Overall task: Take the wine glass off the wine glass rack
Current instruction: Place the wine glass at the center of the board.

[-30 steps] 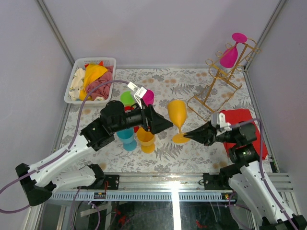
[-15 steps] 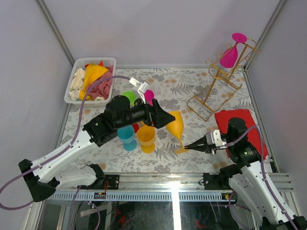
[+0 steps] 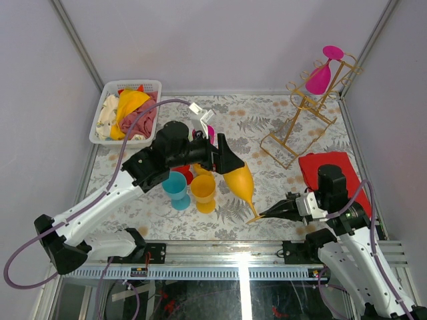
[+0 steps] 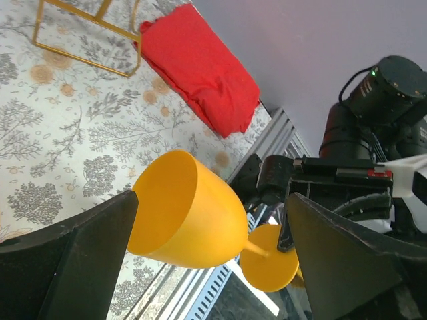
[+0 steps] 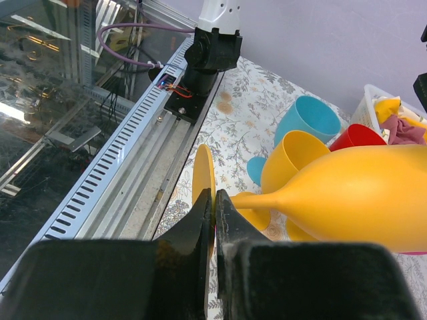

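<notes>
An orange wine glass (image 3: 239,181) tilts in mid-air above the front of the worktop (image 3: 253,120), clear of the gold wire rack (image 3: 297,120) that stands at the far right corner. Its bowl points up and to the left, its stem slanting down to the right. The right end effector (image 3: 261,215) pinches the rim of the glass's round foot, its two fingers (image 5: 200,227) pressed nearly together on the thin disc. The left end effector (image 4: 212,197) stands wide, its fingers on either side of the bowl and not closed on it; one finger looks to be at the bowl's rim, the other is well apart from it. Just left of the glass, an orange cup (image 3: 203,193) and a blue cup (image 3: 177,190) stand side by side on the worktop. A pink wine glass (image 3: 318,79) hangs upside down from the top of the rack. A red cloth (image 3: 333,177) lies folded near the rack's base, beside the right arm. A white basket (image 3: 101,113) of crumpled cloths sits at the far left corner.
</notes>
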Tool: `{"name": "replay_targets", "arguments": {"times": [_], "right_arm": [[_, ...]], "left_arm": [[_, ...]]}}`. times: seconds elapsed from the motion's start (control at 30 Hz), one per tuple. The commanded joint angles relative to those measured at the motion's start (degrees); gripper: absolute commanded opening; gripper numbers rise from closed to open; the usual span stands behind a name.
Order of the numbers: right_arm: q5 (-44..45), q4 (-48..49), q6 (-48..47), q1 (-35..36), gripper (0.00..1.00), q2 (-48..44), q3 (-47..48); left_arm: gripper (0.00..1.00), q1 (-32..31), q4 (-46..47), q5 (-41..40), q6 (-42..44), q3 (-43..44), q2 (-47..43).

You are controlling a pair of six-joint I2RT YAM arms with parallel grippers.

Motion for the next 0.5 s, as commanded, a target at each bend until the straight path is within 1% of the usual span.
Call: {"name": "replay_targets", "arguments": {"times": [0.0,0.07,0.13,0.2,0.47], "right_arm": [[-3.74,-1.00,-3.84,0.27,0.00,-0.43,2.66],[-3.83,-1.33,-4.39,0.26,0.00,-0.40,2.71],[-4.20,-1.84,-5.16,0.26,0.00,-0.40,2.90],[-4.65,-2.39,-6.12,0.27,0.00,-0.46,3.11],[-2.95,-3.79,-6.30,0.24,0.00,0.35,2.96]], "left_arm": [[0.92,0.77,-0.01,8.65,3.41,2.09,0.98],[0.90,0.78,-0.97,12.10,4.91,1.96,1.50],[0.87,0.78,-2.87,13.90,6.38,2.04,2.12],[0.82,0.76,-4.02,15.24,7.42,1.98,2.49],[0.61,0.83,0.45,24.33,7.73,0.56,1.72]]}}
